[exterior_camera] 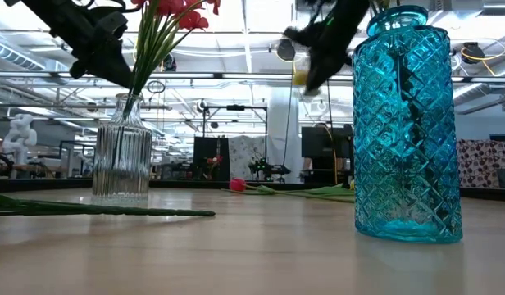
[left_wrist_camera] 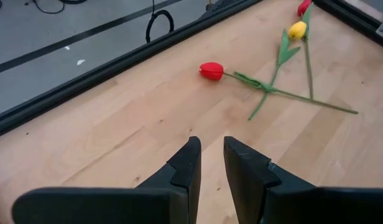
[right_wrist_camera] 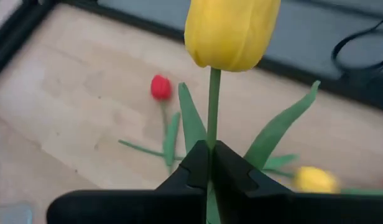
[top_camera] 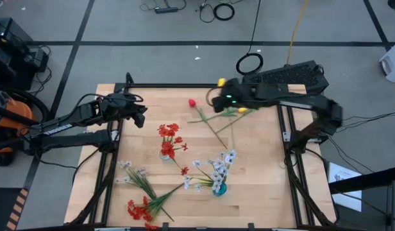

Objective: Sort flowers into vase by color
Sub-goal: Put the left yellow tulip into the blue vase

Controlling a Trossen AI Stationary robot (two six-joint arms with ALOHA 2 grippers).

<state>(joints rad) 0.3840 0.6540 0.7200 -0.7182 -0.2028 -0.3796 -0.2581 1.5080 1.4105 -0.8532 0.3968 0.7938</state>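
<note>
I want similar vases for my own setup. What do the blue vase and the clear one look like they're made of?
Blue vase: apparently tinted glass, glossy, see-through with a raised diamond pattern catching highlights. Clear vase: likely glass or clear plastic, with vertical ribs and the room showing through it.

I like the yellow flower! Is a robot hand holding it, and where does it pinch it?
Yes: the right gripper pinches the yellow tulip by its green stalk, below the bloom.
</note>
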